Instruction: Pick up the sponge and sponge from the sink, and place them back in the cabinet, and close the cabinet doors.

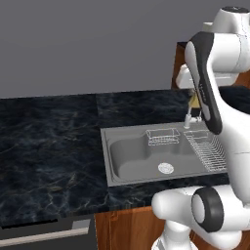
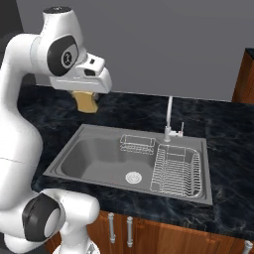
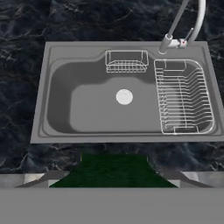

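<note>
While the white arm stood raised above the black marble counter [image 1: 49, 146], its gripper [image 2: 85, 102] hung high above the front part of the sink [image 2: 89, 158], and it was clamped on one sponge [image 2: 86, 101]. In the right base view the sponge showed as a yellow block below the hand. In the hand view its dark green face [image 3: 113, 170] sat between the two fingers [image 3: 43, 179], pressed on both sides, nearer the camera than the front rim of the sink.

Only one sponge could be counted. There was one sink, a grey steel basin with a wide flat rim. Inside it lay one round white drain [image 3: 124, 96] near the middle of the basin floor, one small wire basket [image 3: 126, 61] against the back wall, and one wire draining rack [image 3: 183, 96] filling the right side. One curved silver faucet [image 2: 169, 119] rose from the back rim of the sink, between the basket and the rack. The basin floor around the drain was bare grey steel.

Below the sink, brown wooden base doors carried vertical silver handles [image 2: 111, 227]; three handles could be counted in the right base view. A brown wooden panel [image 2: 246, 74] stood beyond the far right end of the sink.
</note>
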### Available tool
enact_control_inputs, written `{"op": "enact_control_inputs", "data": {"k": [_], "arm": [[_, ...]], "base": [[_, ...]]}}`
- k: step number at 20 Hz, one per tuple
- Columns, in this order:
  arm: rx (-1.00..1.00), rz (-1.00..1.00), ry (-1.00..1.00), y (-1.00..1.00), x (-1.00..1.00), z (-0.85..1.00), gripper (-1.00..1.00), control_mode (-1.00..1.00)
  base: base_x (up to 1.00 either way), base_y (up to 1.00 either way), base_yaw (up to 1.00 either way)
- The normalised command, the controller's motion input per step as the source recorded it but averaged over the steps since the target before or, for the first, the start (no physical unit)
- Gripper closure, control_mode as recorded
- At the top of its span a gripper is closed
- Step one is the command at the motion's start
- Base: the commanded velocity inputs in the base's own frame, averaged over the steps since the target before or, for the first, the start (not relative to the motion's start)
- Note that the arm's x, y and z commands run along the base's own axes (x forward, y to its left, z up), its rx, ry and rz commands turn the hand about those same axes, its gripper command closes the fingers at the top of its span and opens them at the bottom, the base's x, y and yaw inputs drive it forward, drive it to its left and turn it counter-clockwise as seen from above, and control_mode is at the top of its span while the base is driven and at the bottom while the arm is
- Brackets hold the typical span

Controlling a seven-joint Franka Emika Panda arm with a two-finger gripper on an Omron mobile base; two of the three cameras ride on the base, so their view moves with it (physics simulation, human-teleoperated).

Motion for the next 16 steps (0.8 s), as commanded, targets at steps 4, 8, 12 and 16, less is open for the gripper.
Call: {"op": "enact_control_inputs", "data": {"k": [4, 8, 12, 16], "arm": [[0.0, 0.0, 0.0, 0.0, -0.34, 0.03, 1.0, -1.0], [0.0, 0.0, 0.0, 0.0, -0.38, 0.03, 1.0, -1.0], [0.0, 0.0, 0.0, 0.0, -0.46, 0.03, 1.0, -1.0], [0.0, 0.0, 0.0, 0.0, -0.47, 0.02, 1.0, -1.0]], "base": [[0.0, 0.0, 0.0], [0.0, 0.0, 0.0], [0.0, 0.0, 0.0], [0.0, 0.0, 0.0]]}}
